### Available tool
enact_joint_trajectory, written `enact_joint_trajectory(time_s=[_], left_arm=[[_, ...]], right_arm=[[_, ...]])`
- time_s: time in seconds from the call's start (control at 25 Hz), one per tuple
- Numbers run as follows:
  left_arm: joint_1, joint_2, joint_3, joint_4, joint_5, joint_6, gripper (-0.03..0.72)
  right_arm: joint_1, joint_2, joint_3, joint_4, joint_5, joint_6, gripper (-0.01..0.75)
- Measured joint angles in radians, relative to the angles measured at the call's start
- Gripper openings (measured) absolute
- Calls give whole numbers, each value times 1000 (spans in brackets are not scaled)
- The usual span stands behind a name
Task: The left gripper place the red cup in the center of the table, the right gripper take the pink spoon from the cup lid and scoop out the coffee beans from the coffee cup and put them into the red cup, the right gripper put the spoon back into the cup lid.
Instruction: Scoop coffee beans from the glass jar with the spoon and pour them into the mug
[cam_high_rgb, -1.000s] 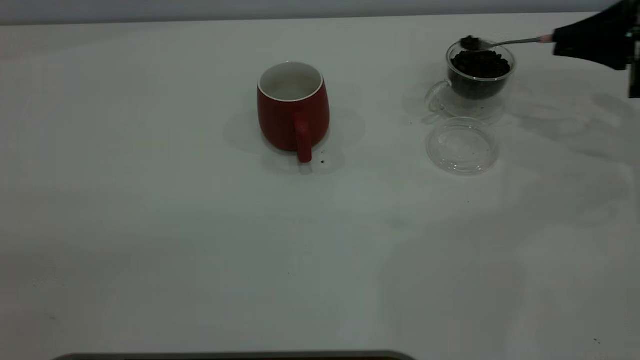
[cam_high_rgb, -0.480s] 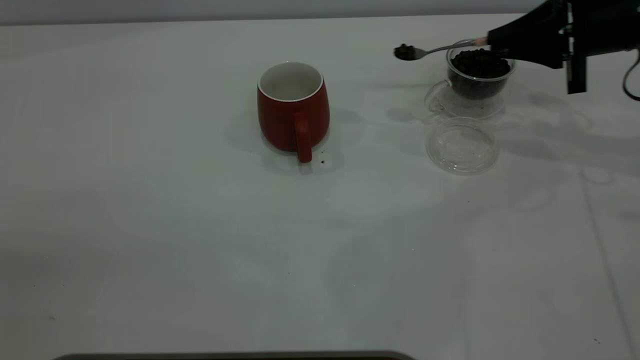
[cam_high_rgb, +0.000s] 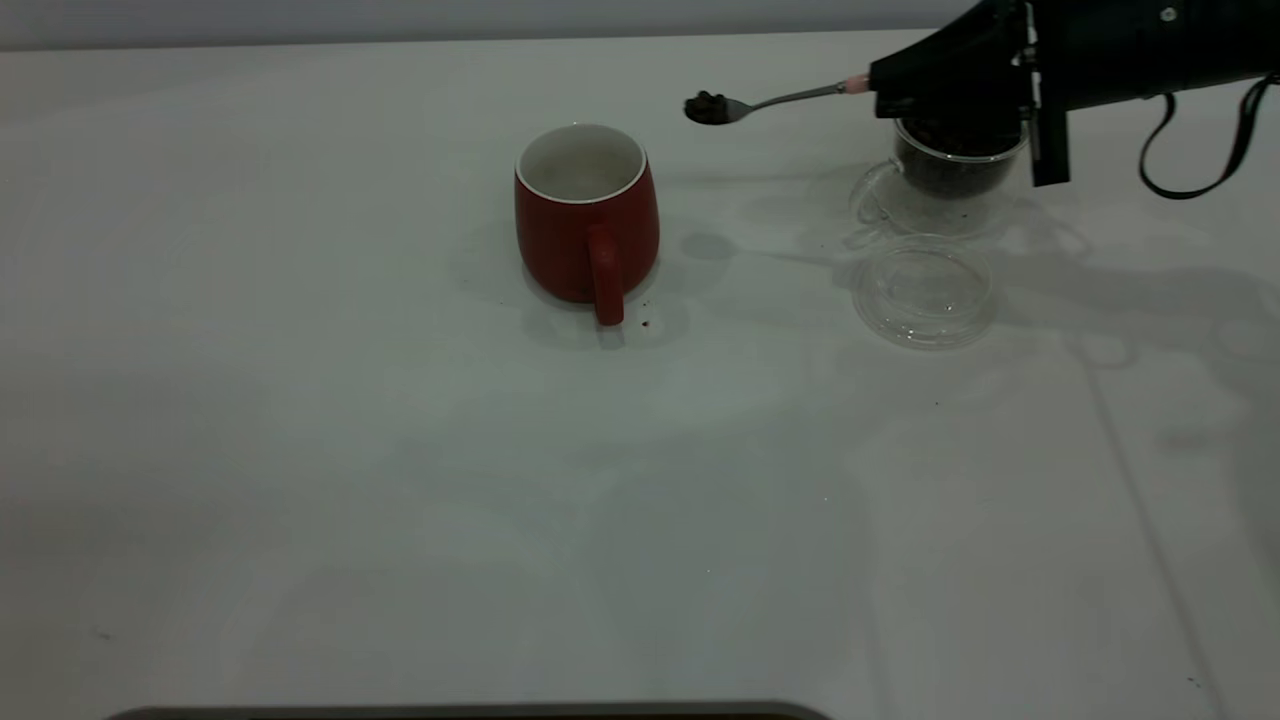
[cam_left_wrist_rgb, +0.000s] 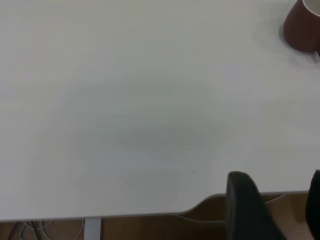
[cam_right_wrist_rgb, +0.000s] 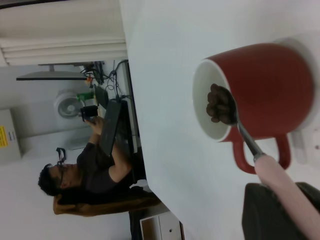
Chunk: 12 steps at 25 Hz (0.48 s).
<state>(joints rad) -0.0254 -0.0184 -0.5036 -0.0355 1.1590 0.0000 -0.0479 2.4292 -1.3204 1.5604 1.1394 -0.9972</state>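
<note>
A: How much open room is there?

B: Plenty. The white table (cam_high_rgb: 400, 480) is bare across the whole lower half of the exterior frame, and the rounded near corner shows in the left wrist view, where the left gripper (cam_left_wrist_rgb: 272, 207) hangs off the table's edge; I cannot tell how its fingers stand.

A: And the working arm?

B: The right gripper (cam_high_rgb: 885, 90) sits at the upper right, above the coffee cup (cam_high_rgb: 945, 170), clamped tight on the pale handle of the pink spoon (cam_high_rgb: 790, 98). The spoon reaches left, level, held in the air.

A: Is it loaded?

B: Yes, a small dark clump of coffee beans (cam_high_rgb: 708, 103) sits in its bowl, between the coffee cup and the red cup (cam_high_rgb: 585, 220), just right of the mug's rim.

A: The mug?

B: Upright at upper centre, white inside, handle facing the camera. The cup lid (cam_high_rgb: 925, 290) lies flat just below the coffee cup.
</note>
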Motion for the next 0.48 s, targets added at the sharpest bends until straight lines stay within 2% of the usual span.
enact_joint_trajectory(time_s=[0.48], left_arm=[[0,0,0,0,0,0,357]], right_arm=[[116,0,0,94,0,-9,96]])
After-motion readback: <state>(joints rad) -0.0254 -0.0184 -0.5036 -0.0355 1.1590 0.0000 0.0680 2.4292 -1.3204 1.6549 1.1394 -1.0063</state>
